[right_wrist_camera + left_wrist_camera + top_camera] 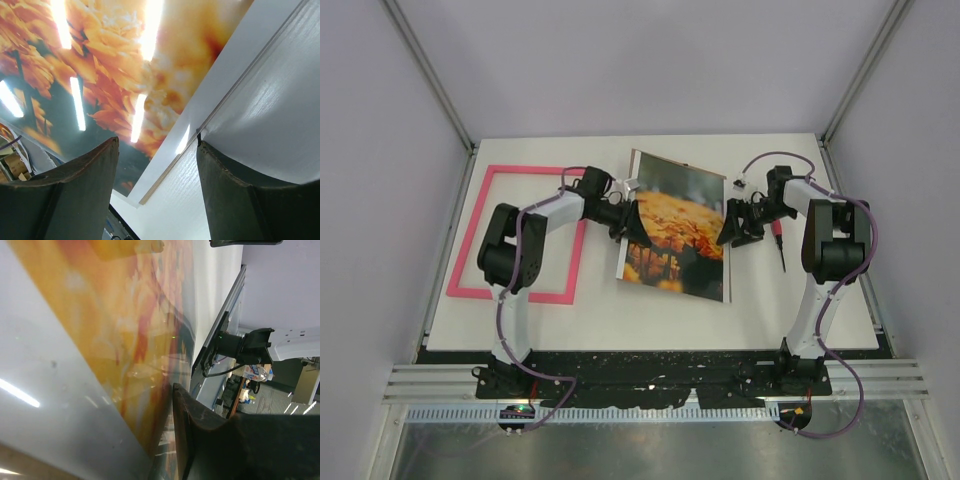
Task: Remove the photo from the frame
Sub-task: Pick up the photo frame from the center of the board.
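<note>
The photo (pixel 680 215), orange-yellow flowers with a white border, lies mid-table, out of the frame (pixel 470 230). That thin pink rectangle is empty and lies flat at the left. My left gripper (pixel 632 225) is at the photo's left edge. In the left wrist view the glossy print (pixel 125 330) fills the picture close up, with one dark finger (pixel 210 440) against it and the other finger hidden. My right gripper (pixel 728 228) is open at the photo's right edge. It (pixel 157 145) straddles that edge, one finger over the print (pixel 100 65) and one over the table.
A thin red-and-black pen-like tool (pixel 779 245) lies on the white table (pixel 620 320) just right of my right gripper. Grey enclosure walls surround the table on three sides.
</note>
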